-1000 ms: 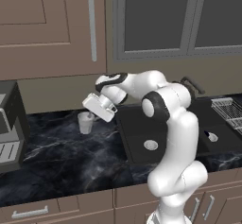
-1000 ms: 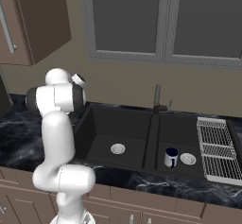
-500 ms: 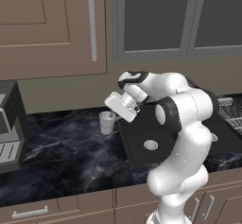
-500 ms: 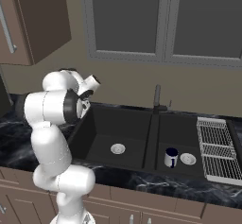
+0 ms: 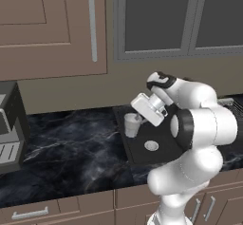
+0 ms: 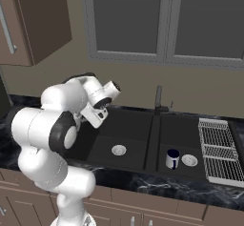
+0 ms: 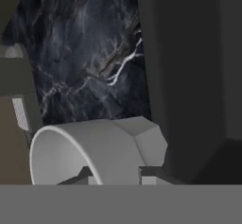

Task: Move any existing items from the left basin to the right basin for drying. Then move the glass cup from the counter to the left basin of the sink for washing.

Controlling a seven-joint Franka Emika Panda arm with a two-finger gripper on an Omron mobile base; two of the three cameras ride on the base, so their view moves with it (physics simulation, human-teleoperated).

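My gripper [image 5: 136, 120] is shut on the glass cup [image 5: 131, 125], a whitish tumbler held upright in the air over the left rim of the sink. In the hand view the glass cup [image 7: 94, 150] sits between my fingertips [image 7: 149, 174], with its open mouth toward the left of the picture. The counter [image 7: 90, 53] lies under it on one side, and the left basin [image 7: 194, 76] drops away on the other. The left basin [image 5: 161, 153] shows its pale drain [image 5: 151, 145]. In the right base view a small white mug with a dark blue inside stands in the right basin [image 6: 183, 134].
A dark faucet [image 6: 158, 99] rises behind the divider between the basins. A wire dish rack [image 6: 219, 148] lies right of the sink. A coffee machine [image 5: 9, 124] stands at the counter's left end. Wall cabinets hang above.
The arm has swung to the right with the glass cup in its grip, from above the counter to the left rim of the sink.
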